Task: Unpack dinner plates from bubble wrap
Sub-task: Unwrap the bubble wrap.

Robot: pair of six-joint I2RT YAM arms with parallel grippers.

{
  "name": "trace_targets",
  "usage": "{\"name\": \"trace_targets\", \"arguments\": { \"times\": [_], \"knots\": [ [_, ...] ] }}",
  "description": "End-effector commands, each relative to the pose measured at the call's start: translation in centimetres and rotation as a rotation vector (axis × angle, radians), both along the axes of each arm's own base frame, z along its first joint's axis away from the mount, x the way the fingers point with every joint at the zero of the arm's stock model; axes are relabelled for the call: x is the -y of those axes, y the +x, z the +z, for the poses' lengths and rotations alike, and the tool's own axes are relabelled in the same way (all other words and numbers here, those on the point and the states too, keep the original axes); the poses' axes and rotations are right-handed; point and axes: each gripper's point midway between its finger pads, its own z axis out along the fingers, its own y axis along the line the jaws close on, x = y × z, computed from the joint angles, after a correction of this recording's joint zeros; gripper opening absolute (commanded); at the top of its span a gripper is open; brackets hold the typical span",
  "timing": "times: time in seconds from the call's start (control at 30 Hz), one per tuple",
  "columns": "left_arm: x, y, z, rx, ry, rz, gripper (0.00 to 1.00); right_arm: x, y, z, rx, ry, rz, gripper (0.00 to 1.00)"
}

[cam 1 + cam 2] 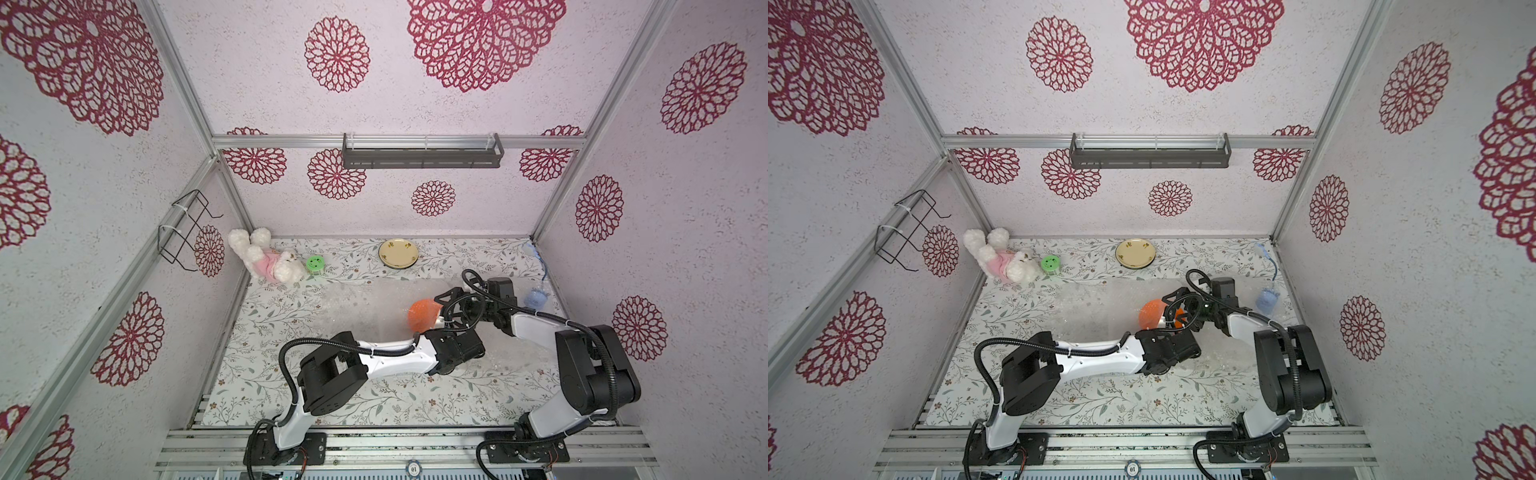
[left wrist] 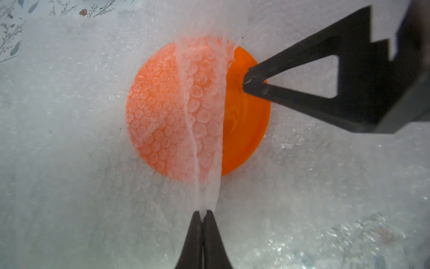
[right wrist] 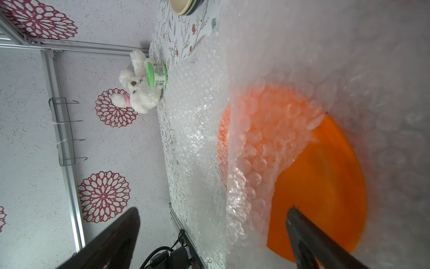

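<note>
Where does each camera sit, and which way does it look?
Top views: overhead, looking down on the table; left arm, right arm show.
Left wrist: on the left arm, facing left fingers pinching bubble wrap.
Right wrist: on the right arm, facing open right fingers, orange plate.
Shared: wrist views both show the plate.

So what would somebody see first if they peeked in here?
The bright orange plate in the middle of the table, half bare and half under bubble wrap. The left gripper is shut on a fold of that wrap, and the right gripper stands open with one finger over the plate's bare side. After that, the white toy bunny in the far left corner.
</note>
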Motion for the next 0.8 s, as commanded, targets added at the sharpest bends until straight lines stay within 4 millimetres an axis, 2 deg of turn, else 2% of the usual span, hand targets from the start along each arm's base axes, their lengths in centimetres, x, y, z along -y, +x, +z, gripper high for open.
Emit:
{"name": "trace_targets", "arguments": {
  "times": [0.0,0.2,0.33,0.4,0.5,0.57,0.67,0.77],
  "knots": [
    [-1.6,0.5,2.0,0.01,-0.077,0.066,0.0,0.8,1.0,3.0,0.104,-0.067,-0.007,0.99],
    [-2.8,0.4,4.8,-0.003,-0.206,0.065,0.0,3.3,1.8,4.0,0.155,-0.225,-0.068,0.99],
    [-4.4,0.3,7.6,0.004,-0.324,0.092,0.0,4.3,1.4,2.8,0.123,-0.232,-0.078,0.99],
    [-6.8,0.7,8.6,0.007,-0.37,0.158,0.0,4.9,1.0,1.7,0.101,-0.239,-0.095,0.99],
    [-10.8,0.8,8.9,0.02,-0.398,0.241,0.0,5.5,0.3,0.5,0.08,-0.239,-0.11,0.99],
    [-13.2,0.7,8.7,0.021,-0.429,0.285,0.0,5.7,-0.1,-0.3,0.066,-0.246,-0.106,0.99],
    [-16.1,0.6,7.7,-0.022,-0.57,0.34,0.0,5.7,-0.5,-1.5,0.043,-0.258,-0.098,0.99],
    [-20.4,0.1,6.7,-0.01,-0.617,0.464,0.01,5.6,-0.7,-2.5,0.026,-0.252,-0.089,0.99]
  ]
}}
